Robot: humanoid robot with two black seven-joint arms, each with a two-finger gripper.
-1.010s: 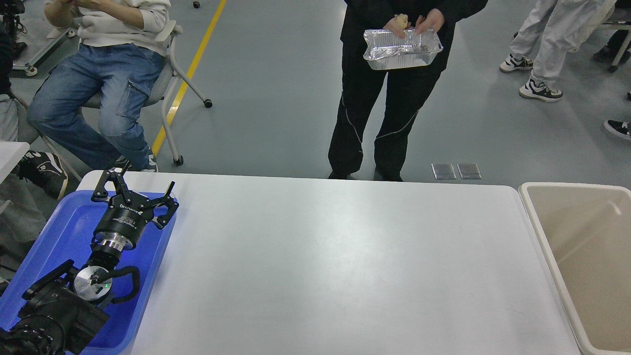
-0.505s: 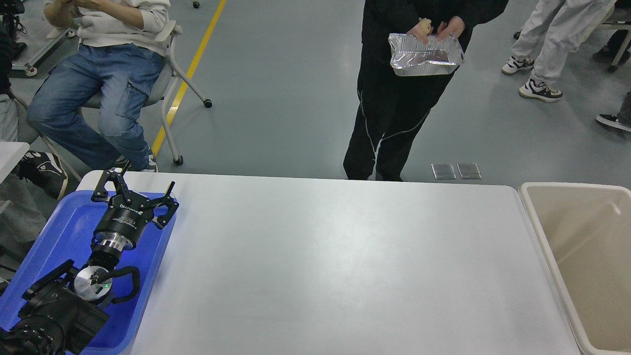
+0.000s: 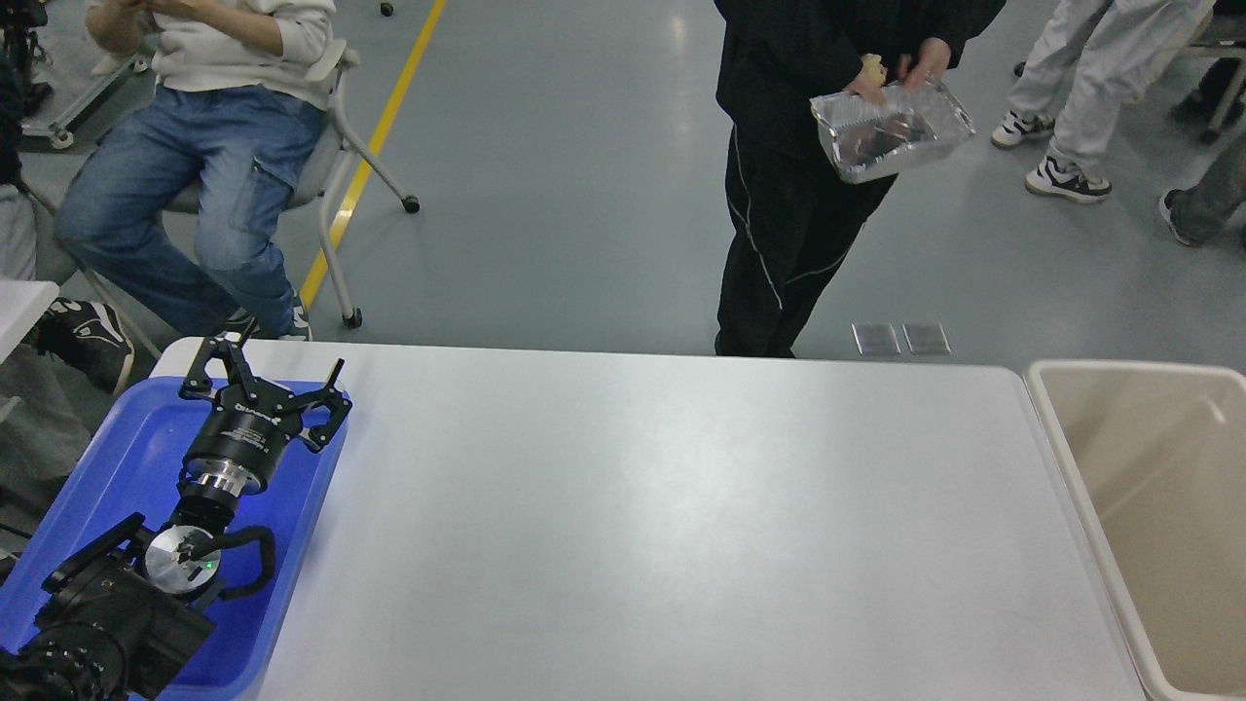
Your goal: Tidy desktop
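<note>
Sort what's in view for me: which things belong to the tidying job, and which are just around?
Job:
desktop
blue tray
beige bin
left gripper, jaws open over the tray

Just around:
foil container, held by a standing person
seated person
chair

Left arm [image 3: 146,574] blk — silver wrist ring, blk cable.

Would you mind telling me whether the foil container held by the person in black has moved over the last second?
Yes. The foil container has shifted rightward, now held above the floor plates.
</note>
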